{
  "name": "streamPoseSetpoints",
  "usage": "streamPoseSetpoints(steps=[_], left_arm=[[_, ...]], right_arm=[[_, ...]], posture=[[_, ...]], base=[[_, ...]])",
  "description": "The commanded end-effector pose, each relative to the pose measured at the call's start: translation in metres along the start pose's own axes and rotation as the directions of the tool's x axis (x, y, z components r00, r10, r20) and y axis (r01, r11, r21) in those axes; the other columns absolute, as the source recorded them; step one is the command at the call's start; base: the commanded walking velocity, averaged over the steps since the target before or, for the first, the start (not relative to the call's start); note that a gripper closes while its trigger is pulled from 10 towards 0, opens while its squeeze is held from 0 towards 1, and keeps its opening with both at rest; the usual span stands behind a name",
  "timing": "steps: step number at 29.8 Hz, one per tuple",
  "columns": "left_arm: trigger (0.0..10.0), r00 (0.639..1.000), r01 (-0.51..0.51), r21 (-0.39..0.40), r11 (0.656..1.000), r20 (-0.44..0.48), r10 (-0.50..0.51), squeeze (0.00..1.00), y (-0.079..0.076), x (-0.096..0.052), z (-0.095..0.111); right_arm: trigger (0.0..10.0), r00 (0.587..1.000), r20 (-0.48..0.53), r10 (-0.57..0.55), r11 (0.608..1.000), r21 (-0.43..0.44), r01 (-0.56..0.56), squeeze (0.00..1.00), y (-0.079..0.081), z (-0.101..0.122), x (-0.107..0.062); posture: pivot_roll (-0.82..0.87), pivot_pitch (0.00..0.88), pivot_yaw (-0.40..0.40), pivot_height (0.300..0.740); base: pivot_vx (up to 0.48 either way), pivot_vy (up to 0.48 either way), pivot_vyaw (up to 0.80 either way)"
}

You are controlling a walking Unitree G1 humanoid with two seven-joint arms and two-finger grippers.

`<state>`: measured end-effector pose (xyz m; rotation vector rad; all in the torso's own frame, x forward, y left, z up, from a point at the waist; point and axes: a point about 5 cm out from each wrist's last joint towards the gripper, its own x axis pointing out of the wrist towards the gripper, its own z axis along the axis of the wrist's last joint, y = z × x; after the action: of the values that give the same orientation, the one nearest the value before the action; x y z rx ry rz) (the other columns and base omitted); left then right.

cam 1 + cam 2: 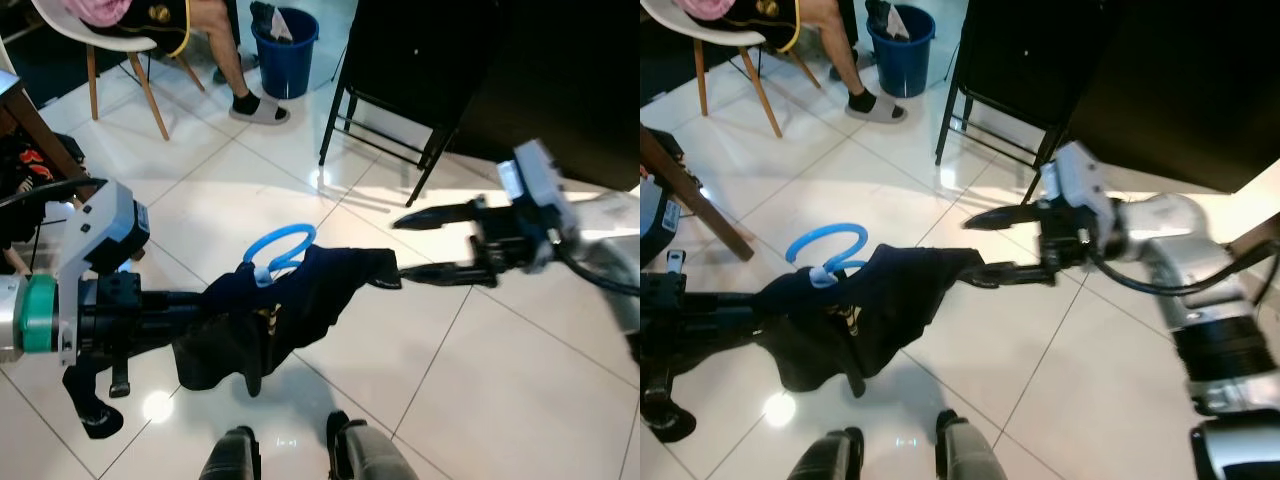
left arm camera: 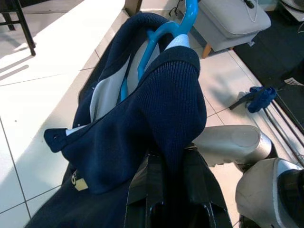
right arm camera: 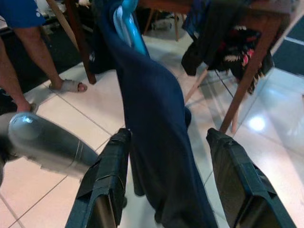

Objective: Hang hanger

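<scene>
Presently, a navy cardigan (image 1: pixel 290 310) on a blue hanger (image 1: pixel 280 247) is clamped by the left gripper (image 2: pixel 173 164); the right gripper (image 1: pixel 980 245) is spread wide, one finger touching the sleeve.

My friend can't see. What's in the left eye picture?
One of two robot arms holds a dark navy knitted garment on a bright blue plastic hanger above white floor tiles. The left gripper clamps one side; the open right gripper meets its other end.
</scene>
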<state>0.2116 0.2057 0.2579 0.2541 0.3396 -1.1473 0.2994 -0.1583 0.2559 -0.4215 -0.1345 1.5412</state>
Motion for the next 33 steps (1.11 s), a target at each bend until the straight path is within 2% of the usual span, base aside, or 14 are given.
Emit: streamPoseSetpoints(steps=[1, 10, 15, 16, 17, 19, 20, 21, 22, 28, 33], left_arm=[[10.0, 0.999, 0.054, 0.040, 0.998, 0.006, -0.054, 0.00, -0.007, 0.003, 0.006], [10.0, 0.997, 0.075, 0.062, 0.995, 0.005, -0.075, 0.00, -0.006, 0.001, 0.009], [10.0, 0.997, 0.081, 0.069, 0.994, 0.011, -0.082, 0.00, -0.005, 0.002, 0.011], [10.0, 0.996, 0.083, 0.072, 0.994, 0.015, -0.085, 0.00, -0.005, 0.002, 0.012], [10.0, 0.996, 0.086, 0.075, 0.994, 0.018, -0.087, 0.00, -0.005, 0.003, 0.013], [10.0, 0.996, 0.086, 0.075, 0.994, 0.018, -0.087, 0.00, -0.005, 0.003, 0.013], [10.0, 0.996, 0.089, 0.077, 0.993, 0.023, -0.091, 0.00, -0.004, 0.003, 0.013], [10.0, 0.996, 0.089, 0.077, 0.993, 0.023, -0.091, 0.00, -0.004, 0.003, 0.013], [10.0, 0.995, 0.092, 0.078, 0.993, 0.029, -0.095, 0.00, -0.004, 0.004, 0.014], [10.0, 0.994, 0.097, 0.080, 0.992, 0.039, -0.100, 0.00, -0.004, 0.005, 0.016], [10.0, 0.995, 0.092, 0.078, 0.993, 0.037, -0.095, 0.00, -0.003, 0.006, 0.014]], right_arm=[[10.0, 1.000, 0.002, 0.027, 0.999, -0.022, -0.027, 0.00, 0.002, 0.004, 0.009], [10.0, 0.998, 0.006, 0.066, 0.998, -0.006, -0.066, 0.00, 0.007, 0.002, 0.020], [9.7, 0.990, -0.017, 0.137, 0.990, 0.021, -0.137, 0.00, 0.019, -0.005, 0.026], [6.7, 0.988, -0.024, 0.154, 0.988, 0.027, -0.153, 0.00, 0.023, -0.008, 0.029], [4.9, 0.987, -0.028, 0.161, 0.987, 0.030, -0.160, 0.00, 0.025, -0.010, 0.032], [4.9, 0.987, -0.028, 0.161, 0.987, 0.030, -0.160, 0.00, 0.025, -0.010, 0.032], [3.8, 0.986, -0.029, 0.164, 0.986, 0.031, -0.163, 0.00, 0.026, -0.012, 0.034], [3.8, 0.986, -0.029, 0.164, 0.986, 0.031, -0.163, 0.00, 0.026, -0.012, 0.034], [0.0, 0.986, -0.032, 0.162, 0.987, 0.028, -0.161, 0.00, 0.027, -0.013, 0.036], [0.0, 0.991, -0.005, 0.135, 0.990, 0.030, -0.135, 0.00, 0.023, -0.012, 0.042], [0.0, 0.989, 0.038, 0.144, 0.987, 0.067, -0.146, 0.00, 0.022, -0.006, 0.039]], posture=[[0.05, 0.153, 0.005, 0.740], [0.06, 0.154, 0.005, 0.740], [0.06, 0.156, 0.004, 0.740], [0.06, 0.157, 0.005, 0.740], [0.06, 0.157, 0.005, 0.740], [0.06, 0.157, 0.005, 0.740], [0.06, 0.157, 0.005, 0.740], [0.06, 0.157, 0.005, 0.740], [0.06, 0.158, 0.006, 0.740], [0.06, 0.158, 0.006, 0.740], [0.06, 0.159, 0.003, 0.740]], base=[[0.000, 0.000, 0.00], [0.000, 0.000, 0.00], [0.000, 0.000, 0.00], [0.000, 0.000, 0.00], [0.000, 0.000, 0.00], [0.000, 0.000, 0.00], [0.000, 0.000, 0.00], [0.000, 0.000, 0.00], [0.000, 0.000, 0.00], [0.000, 0.000, 0.00], [0.000, 0.000, 0.00]])
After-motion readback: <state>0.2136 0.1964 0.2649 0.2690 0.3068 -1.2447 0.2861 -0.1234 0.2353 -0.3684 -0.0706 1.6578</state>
